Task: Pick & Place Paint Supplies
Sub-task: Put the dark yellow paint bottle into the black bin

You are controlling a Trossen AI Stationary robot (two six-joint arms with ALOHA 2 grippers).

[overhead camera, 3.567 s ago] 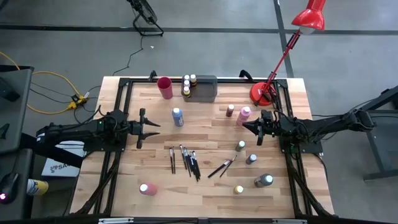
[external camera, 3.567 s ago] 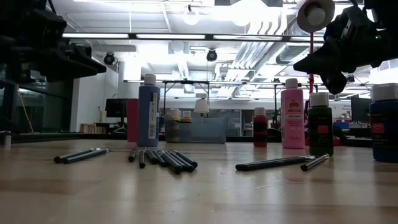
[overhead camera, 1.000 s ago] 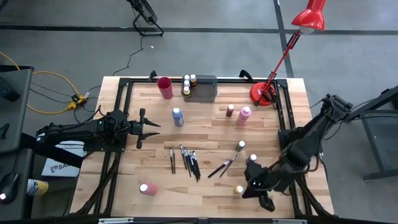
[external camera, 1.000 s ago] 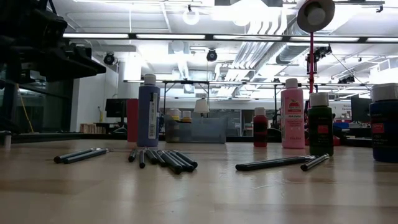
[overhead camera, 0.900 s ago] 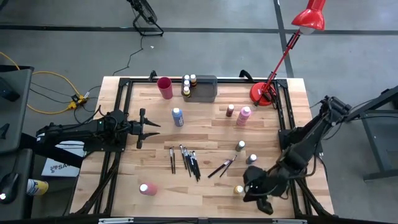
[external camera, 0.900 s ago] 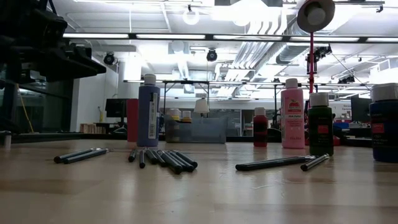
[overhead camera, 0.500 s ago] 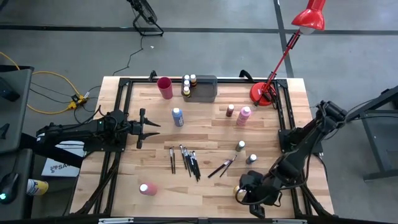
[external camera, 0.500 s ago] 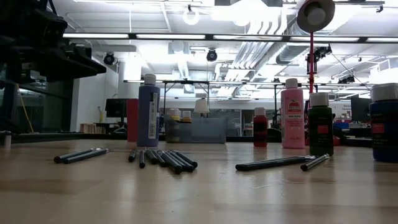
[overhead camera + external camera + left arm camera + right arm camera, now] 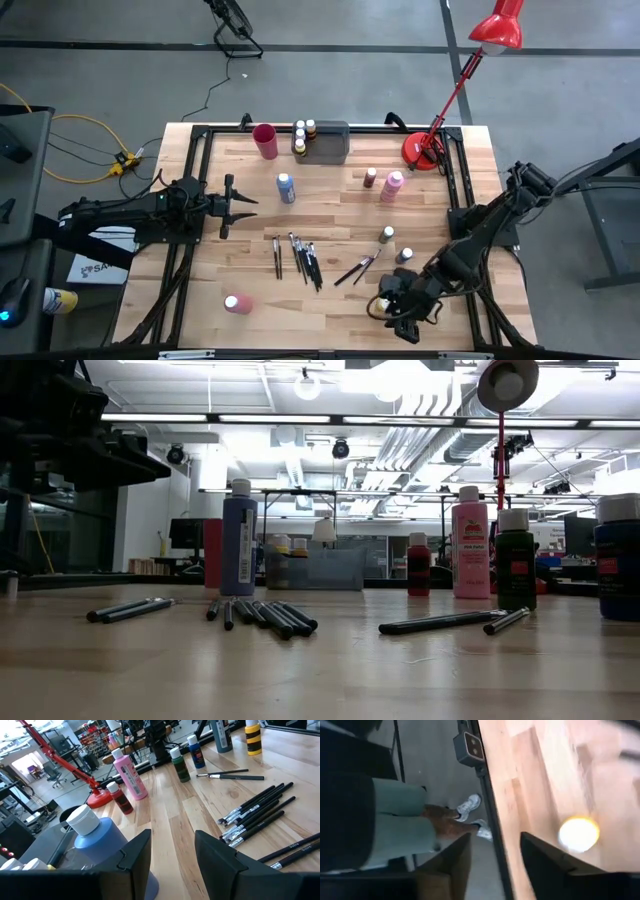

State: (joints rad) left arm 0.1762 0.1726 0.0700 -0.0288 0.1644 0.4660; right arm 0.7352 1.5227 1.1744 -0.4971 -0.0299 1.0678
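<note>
Small paint bottles stand upright on the wooden table: blue, brown, pink, green and a pale-capped one. Another pink one sits at the near left. Dark paintbrushes lie flat mid-table, with two more to their right. My right gripper hangs open near the table's near edge, slanting down over a yellow bottle that lies beside its fingers, not between them. At the left edge my left gripper waits open, short of the blue bottle.
A red cup and a grey tray holding bottles stand at the far edge. A red lamp's base sits at the far right. A person's legs and shoes show beyond the near edge.
My right gripper has gone toward the table's left edge along the near edge, rolling somewhat, and now hangs over the yellow bottle. The bottles and brushes lie as before.
</note>
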